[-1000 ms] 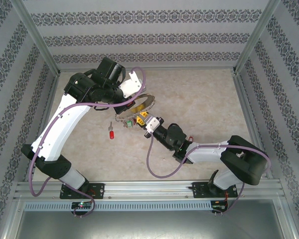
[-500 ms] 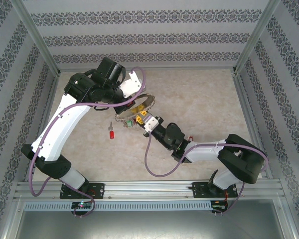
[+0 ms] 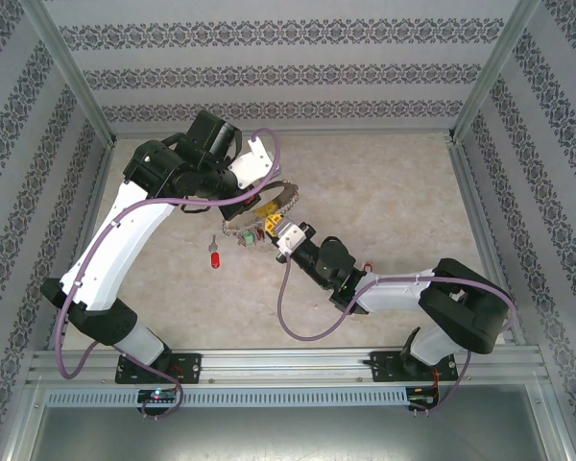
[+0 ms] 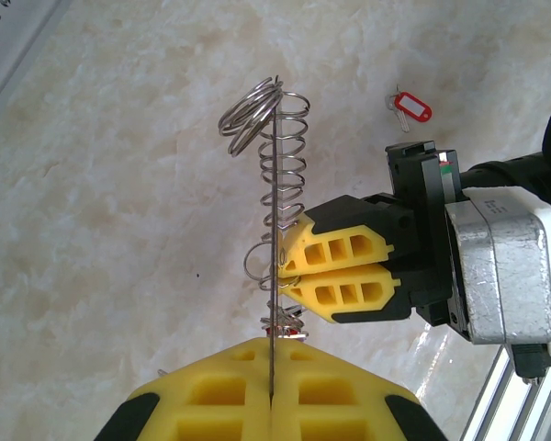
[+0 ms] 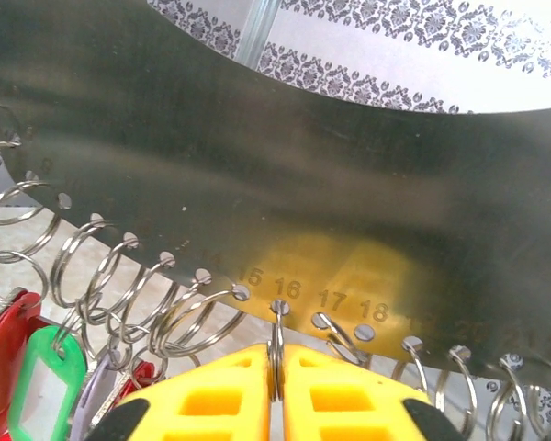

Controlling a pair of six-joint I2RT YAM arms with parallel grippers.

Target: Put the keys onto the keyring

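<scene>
The keyring [image 5: 285, 184], a broad silver band with numbered holes and little rings hanging from them, is held up over the middle of the table [image 3: 394, 182], a little toward the far side. The left gripper [image 4: 271, 354] has its yellow pads pressed together on the thin edge of the band. I judge that it is held upright like this so that the rings hang free and the other arm has a steady target. The right gripper [image 5: 275, 372] reaches in from the near right and pinches one small ring [image 5: 276, 333], the one hanging from the hole marked 16. Its fingers are closed flat on the wire, probably to steady this ring or to prepare it for a key. At the left end of the band a red tag [image 5: 2, 367] and a green tag [image 5: 46, 386] hang on neighbouring rings; whether the red one belongs to the task I cannot tell. One key [image 3: 214, 259], with a plain red tag, lies loose on the table to the near left of the keyring, well apart from both grippers. It seems to me that threading it has not yet begun.
</scene>
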